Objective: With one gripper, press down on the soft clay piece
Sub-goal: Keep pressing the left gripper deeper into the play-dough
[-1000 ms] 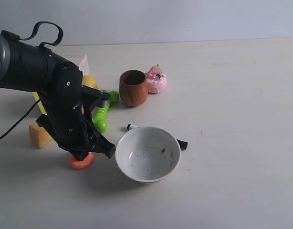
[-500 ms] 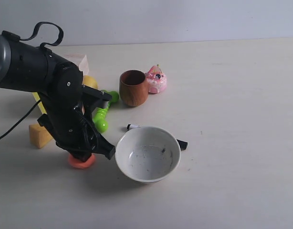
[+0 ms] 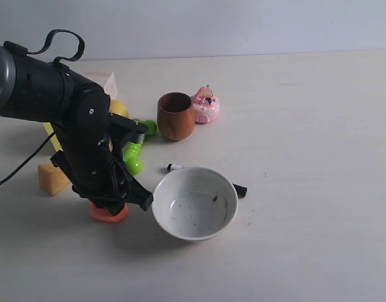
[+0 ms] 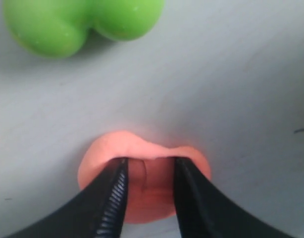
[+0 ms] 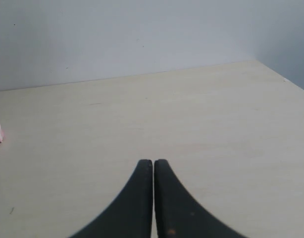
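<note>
Currently: soft clay piece [image 3: 108,214], lower left of the frame on the desk [image 3: 306,157]; left hand [image 4: 149,166], fingers [image 4: 112,198] slightly parted, sunk into its top. We judge it light, yielding, easily dented; press centrally.

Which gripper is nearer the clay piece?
Left. The left gripper presses its fingers into the soft clay piece; the right gripper is elsewhere over the table, no clay in its wrist view.

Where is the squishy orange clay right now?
In the exterior view the soft clay piece sits low on the left, right under the left gripper and just left of the white bowl.
</note>
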Tool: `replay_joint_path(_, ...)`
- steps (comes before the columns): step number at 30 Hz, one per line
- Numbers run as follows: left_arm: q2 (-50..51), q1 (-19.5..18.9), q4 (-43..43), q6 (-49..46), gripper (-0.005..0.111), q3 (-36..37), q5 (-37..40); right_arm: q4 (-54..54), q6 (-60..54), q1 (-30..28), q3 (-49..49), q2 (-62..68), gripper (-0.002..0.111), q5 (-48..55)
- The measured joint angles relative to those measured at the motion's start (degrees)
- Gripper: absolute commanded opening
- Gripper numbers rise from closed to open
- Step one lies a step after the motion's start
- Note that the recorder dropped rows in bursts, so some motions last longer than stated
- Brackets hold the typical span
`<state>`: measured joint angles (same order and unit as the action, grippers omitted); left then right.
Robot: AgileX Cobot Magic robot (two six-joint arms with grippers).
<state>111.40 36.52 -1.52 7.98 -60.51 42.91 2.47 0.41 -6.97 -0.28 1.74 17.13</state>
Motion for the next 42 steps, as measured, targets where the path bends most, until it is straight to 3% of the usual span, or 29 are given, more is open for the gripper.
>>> replay_joint_path(3,0.0,0.0,0.0,0.0,0.032,0.0,0.0,0.0,0.0,0.0,0.0,0.0,0.002,0.0)
replay_joint_path(10,0.08,0.0,-0.2,0.0,0.01,0.0,0.0,0.0,0.0,0.0,0.0,0.0,0.002,0.0)
replay_joint_path(29,0.01,0.0,-0.65,0.0,0.009,0.0,-0.32,0.0,0.0,0.0,0.0,0.0,0.002,0.0)
replay_joint_path(37,-0.22,0.0,-0.65,0.0,0.0,0.1,-0.66,0.0,0.0,0.0,0.0,0.0,0.002,0.0)
replay_joint_path(42,-0.32,0.0,-0.65,0.0,0.0,0.1,-0.76,0.0,0.0,0.0,0.0,0.0,0.002,0.0)
